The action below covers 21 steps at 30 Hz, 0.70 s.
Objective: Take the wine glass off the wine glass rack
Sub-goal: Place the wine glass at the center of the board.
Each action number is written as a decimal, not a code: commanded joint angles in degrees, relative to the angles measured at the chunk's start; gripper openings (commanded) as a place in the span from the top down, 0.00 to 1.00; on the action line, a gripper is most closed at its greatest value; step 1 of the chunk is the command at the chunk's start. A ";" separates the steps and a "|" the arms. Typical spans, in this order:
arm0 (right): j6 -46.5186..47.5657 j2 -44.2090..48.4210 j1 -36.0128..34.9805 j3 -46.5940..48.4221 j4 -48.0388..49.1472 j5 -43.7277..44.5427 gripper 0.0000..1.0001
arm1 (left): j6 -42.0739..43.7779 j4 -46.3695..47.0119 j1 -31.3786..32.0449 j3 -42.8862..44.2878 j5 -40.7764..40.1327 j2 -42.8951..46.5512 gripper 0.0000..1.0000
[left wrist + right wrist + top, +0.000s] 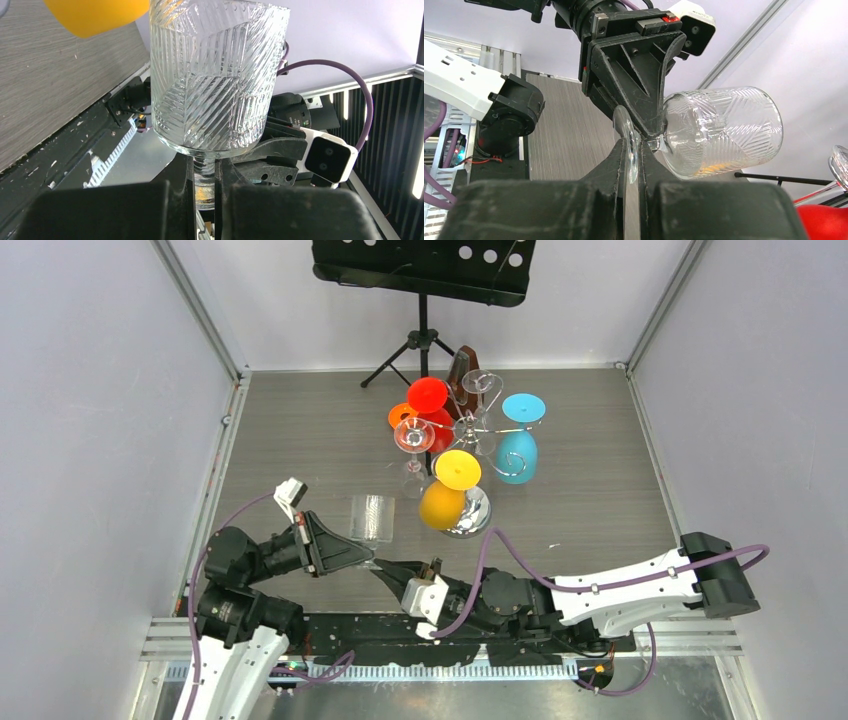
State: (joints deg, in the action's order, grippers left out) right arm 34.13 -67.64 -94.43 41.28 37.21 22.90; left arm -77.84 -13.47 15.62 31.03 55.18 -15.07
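**Task status.** The wine glass (372, 518), clear with a cut ribbed bowl, is located off the wine glass rack (472, 428). In the top view it is found at about 7 to 8 o'clock from the rack's post, apart from the wire arms and near the arm bases. Removal from the rack is therefore judged complete.

**Claw state.**
- The left claw (204, 170) is pressed together on the stem, just under the bowl.
- The right claw (631, 160) is seen closed on the rim of the glass's foot, with the disc pinched edge-on between its fingers.

The glass is thus held by both claws at once. It is not touching the counter (600, 490).

**Remaining work.** Only a handover to one claw, or a set-down, is judged outstanding.

**Other items.** A yellow glass (450, 490), a red glass (428, 405), a blue glass (520, 435) and a second clear glass (413, 435) are hung on the rack. A black music stand (422, 270) is placed at 12 o'clock behind it.

**Markings.** No brand, label or legible writing is found in any view.
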 commanded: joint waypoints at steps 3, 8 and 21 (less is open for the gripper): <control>-0.10 -0.21 -0.42 1.89 9.79 -2.18 0.94 | -1.03 6.79 0.47 -0.72 2.58 0.72 1.00; -1.13 0.35 -0.40 1.23 9.82 -2.04 0.94 | -1.57 9.47 0.47 -1.35 2.64 1.16 1.00; -3.75 5.14 -0.49 0.92 4.19 -1.28 0.67 | 1.63 9.27 0.47 -1.96 2.12 1.52 1.00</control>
State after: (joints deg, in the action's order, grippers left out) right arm 32.38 -66.02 -94.56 41.04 37.17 22.24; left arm -78.76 -7.94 15.81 28.69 55.83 -14.44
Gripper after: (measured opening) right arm 0.309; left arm 0.055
